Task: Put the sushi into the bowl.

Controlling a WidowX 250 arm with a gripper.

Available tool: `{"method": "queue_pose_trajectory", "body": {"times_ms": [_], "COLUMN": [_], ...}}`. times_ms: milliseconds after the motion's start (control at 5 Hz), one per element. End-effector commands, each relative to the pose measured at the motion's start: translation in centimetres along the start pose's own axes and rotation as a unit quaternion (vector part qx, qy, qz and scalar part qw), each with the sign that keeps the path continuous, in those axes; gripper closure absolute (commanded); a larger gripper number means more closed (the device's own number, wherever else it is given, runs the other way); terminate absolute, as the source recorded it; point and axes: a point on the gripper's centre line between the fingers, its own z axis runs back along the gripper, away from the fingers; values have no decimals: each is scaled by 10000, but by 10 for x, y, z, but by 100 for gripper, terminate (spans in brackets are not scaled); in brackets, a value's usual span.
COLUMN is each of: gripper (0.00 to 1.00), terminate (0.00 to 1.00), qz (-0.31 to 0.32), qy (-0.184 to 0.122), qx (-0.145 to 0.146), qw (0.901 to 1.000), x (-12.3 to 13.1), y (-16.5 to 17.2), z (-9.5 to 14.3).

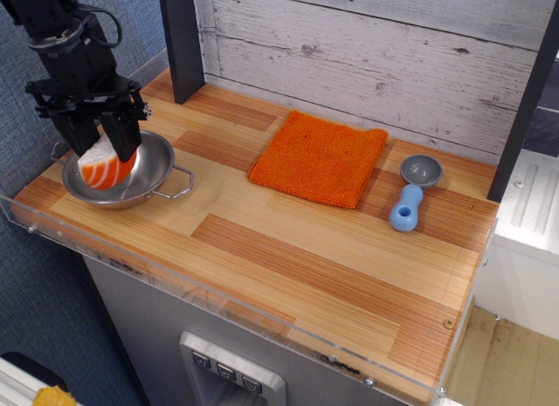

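The sushi (105, 168) is a half-round orange piece with white stripes, held between my gripper's fingers. My gripper (102, 153) is shut on it, directly over the left part of the steel bowl (148, 175). The bowl stands at the left end of the wooden counter, with one wire handle on its right and one on its left. The sushi hangs low inside the bowl's rim; I cannot tell whether it touches the bottom. My black arm rises to the upper left and hides the bowl's far left rim.
An orange cloth (320, 156) lies flat at the counter's middle back. A blue-handled scoop with a grey head (410, 193) lies at the right. A dark post (182, 41) stands at the back left. A clear acrylic lip (218, 301) runs along the front edge.
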Motion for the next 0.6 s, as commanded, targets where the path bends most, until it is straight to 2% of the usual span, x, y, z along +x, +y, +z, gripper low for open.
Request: {"method": "queue_pose_trajectory", "body": {"times_ms": [0,200,400], "gripper": [0,0,0], "terminate": [0,0,0], "qz": [83,62,-48], "qy": [-249,-234,-424], "qx": [46,37,22], "qw": [9996,9997,9991], "x": [4,3,6], "y": [5,3,-12], "z": [17,15,35]}}
